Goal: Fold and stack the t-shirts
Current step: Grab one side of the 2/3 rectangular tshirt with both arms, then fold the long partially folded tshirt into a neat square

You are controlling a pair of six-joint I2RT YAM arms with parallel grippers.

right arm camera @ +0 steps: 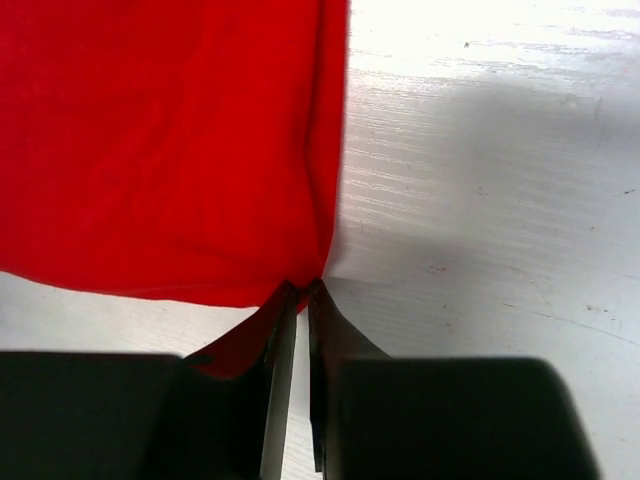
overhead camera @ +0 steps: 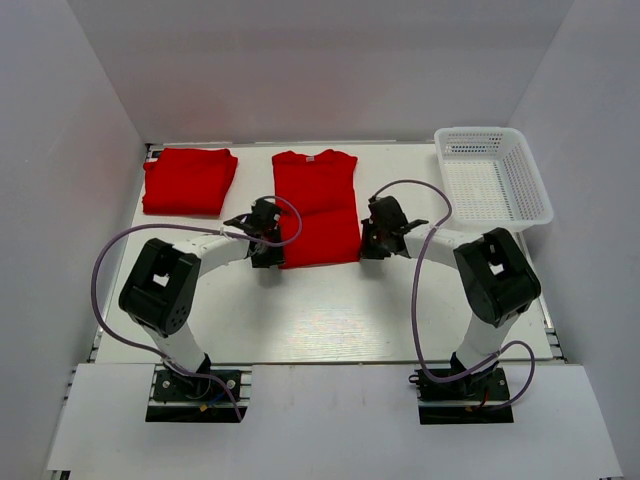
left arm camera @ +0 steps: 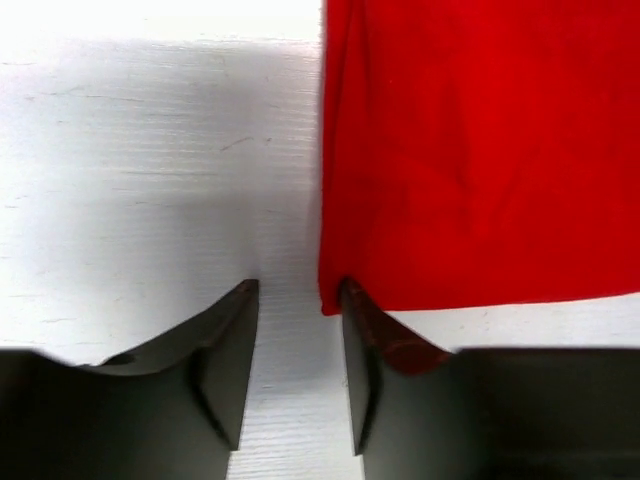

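A red t-shirt (overhead camera: 315, 207) lies flat at the table's middle back, folded into a long strip, collar to the far side. A second red t-shirt (overhead camera: 190, 180) lies folded at the back left. My left gripper (overhead camera: 265, 245) is at the strip's near left corner. In the left wrist view it (left arm camera: 300, 290) is open, and its right fingertip (left arm camera: 352, 300) touches the shirt's corner (left arm camera: 330, 295). My right gripper (overhead camera: 372, 240) is at the near right corner. In the right wrist view it (right arm camera: 302, 288) is nearly closed, pinching the shirt's corner tip (right arm camera: 300, 275).
A white plastic basket (overhead camera: 492, 172) stands at the back right, partly over the table's edge. White walls enclose the table on three sides. Purple cables loop from both arms.
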